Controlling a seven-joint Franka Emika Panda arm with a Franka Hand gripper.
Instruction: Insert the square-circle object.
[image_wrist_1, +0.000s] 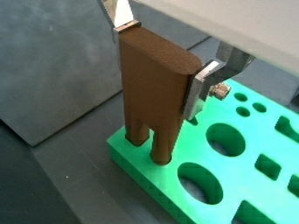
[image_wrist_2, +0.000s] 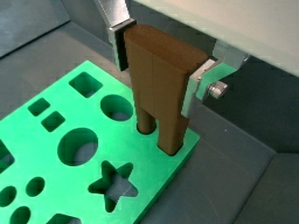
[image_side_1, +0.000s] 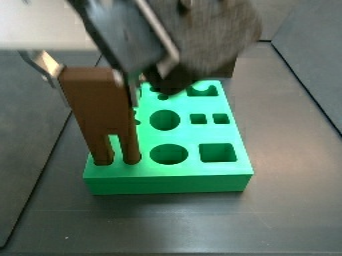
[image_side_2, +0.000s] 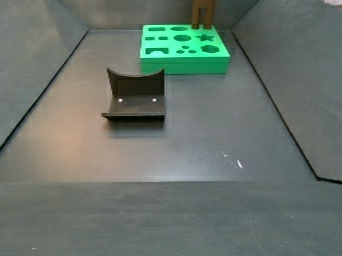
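Observation:
The square-circle object (image_wrist_1: 156, 83) is a tall brown block, upright between my fingers (image_wrist_1: 205, 86). My gripper (image_wrist_1: 163, 57) is shut on its flat top, one silver plate on each narrow side. It also shows in a wrist view (image_wrist_2: 160, 92), with the gripper (image_wrist_2: 159, 63) around its top. Its two legs reach down into holes at a corner of the green board (image_wrist_1: 138, 159), which also shows in a wrist view (image_wrist_2: 166, 178). In a side view the block (image_side_1: 100, 100) stands at the board's (image_side_1: 174, 183) left edge. How deep the legs sit cannot be told.
The green board (image_side_2: 185, 62) lies at the far end of the dark floor, with the block (image_side_2: 203, 12) standing on it. A squat dark grey block with a curved notch (image_side_2: 134, 97) lies mid-floor. Dark walls enclose the floor.

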